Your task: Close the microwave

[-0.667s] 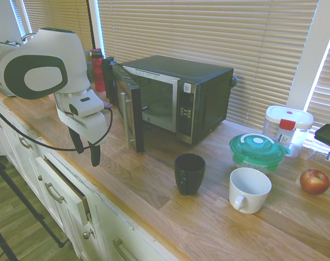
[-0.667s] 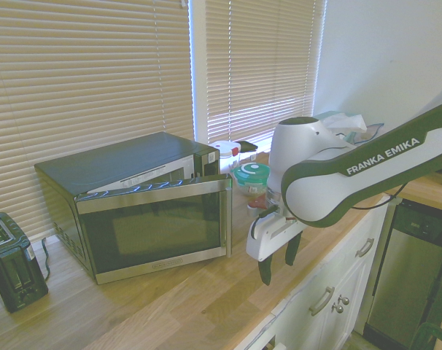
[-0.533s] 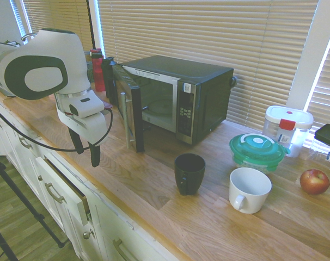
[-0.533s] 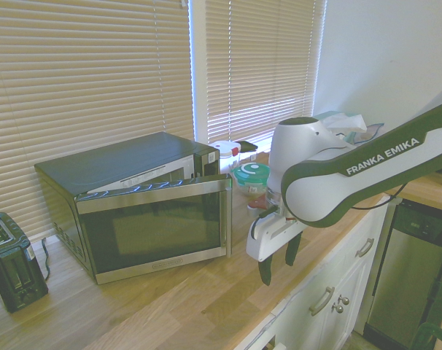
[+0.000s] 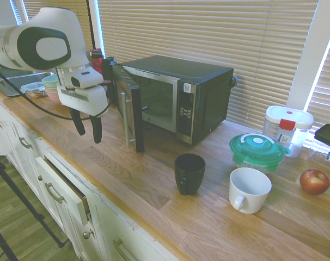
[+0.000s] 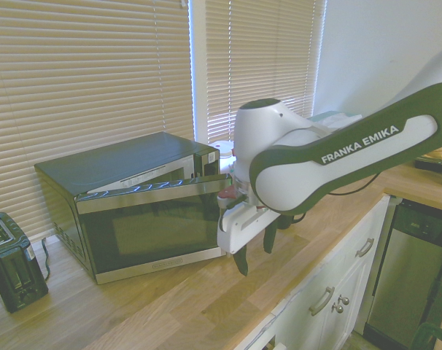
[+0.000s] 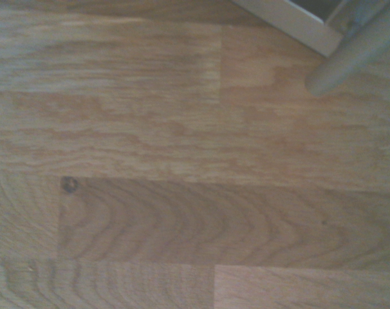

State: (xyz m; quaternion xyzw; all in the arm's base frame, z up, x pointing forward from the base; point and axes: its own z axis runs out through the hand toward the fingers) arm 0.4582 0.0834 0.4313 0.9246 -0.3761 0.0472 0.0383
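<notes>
The black microwave [image 5: 178, 89] stands on the wooden counter [image 5: 154, 179] with its steel-trimmed door [image 5: 131, 109] swung open toward the front. The second exterior view shows the microwave [image 6: 119, 171] with its door [image 6: 155, 226] ajar at an angle. My gripper [image 5: 87, 128] hangs open and empty above the counter, just outside the open door near its free edge. From the other side the gripper [image 6: 254, 251] sits right beside the door's handle end. The wrist view shows counter wood, the door's lower edge [image 7: 291, 19] and the silver handle [image 7: 359, 48].
A black mug [image 5: 189, 173], a white mug [image 5: 248, 189], a green-lidded container [image 5: 257, 150], a white-lidded tub [image 5: 286, 128] and an apple [image 5: 314, 181] sit right of the microwave. A red bottle [image 5: 97, 68] stands behind the door. A toaster [image 6: 13, 270] is on the far side.
The arm has lifted and swung toward the microwave, bringing the open gripper slightly higher and a little closer to the open door's outer side. The door has not moved.
</notes>
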